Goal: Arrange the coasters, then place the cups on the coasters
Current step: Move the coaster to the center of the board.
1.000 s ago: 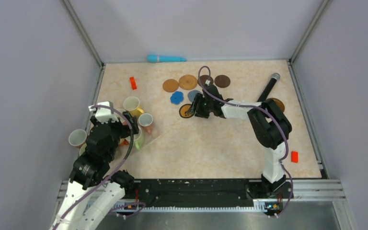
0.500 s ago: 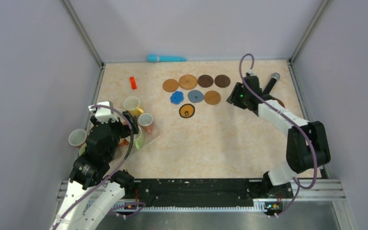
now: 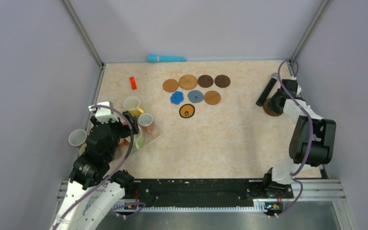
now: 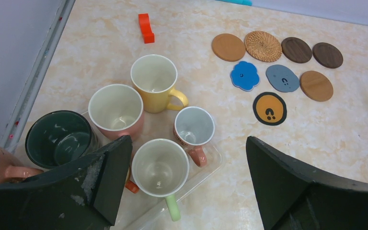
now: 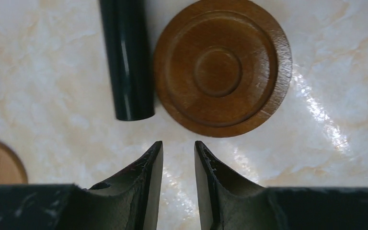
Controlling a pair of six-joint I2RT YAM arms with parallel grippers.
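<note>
Several coasters lie in a group at the table's back middle: tan [image 3: 170, 85], woven [image 3: 188, 82], two dark brown [image 3: 205, 80], blue scalloped [image 3: 176, 97], grey-blue [image 3: 195, 96], tan [image 3: 212, 97] and black-rimmed [image 3: 187, 111]. One more brown coaster [image 5: 223, 67] lies at the far right. My right gripper [image 5: 178, 143] hovers just short of it, jaws narrowly open and empty. Several cups cluster at the left: yellow [image 4: 154, 81], pink [image 4: 116, 108], black [image 4: 60, 139], a green-handled one [image 4: 160, 167] and a small pink-handled one [image 4: 194, 127]. My left gripper [image 4: 188, 140] hangs wide open above them.
A black microphone [image 5: 126, 57] lies right beside the brown coaster, on its left in the wrist view. The cups stand on a clear plastic tray [image 4: 211, 163]. A red block [image 3: 133, 83] and a teal object [image 3: 166, 58] sit near the back wall.
My right arm has swung from the coaster group to the far right, over the brown coaster by the microphone, and its jaws have narrowed. The left arm has not moved.
</note>
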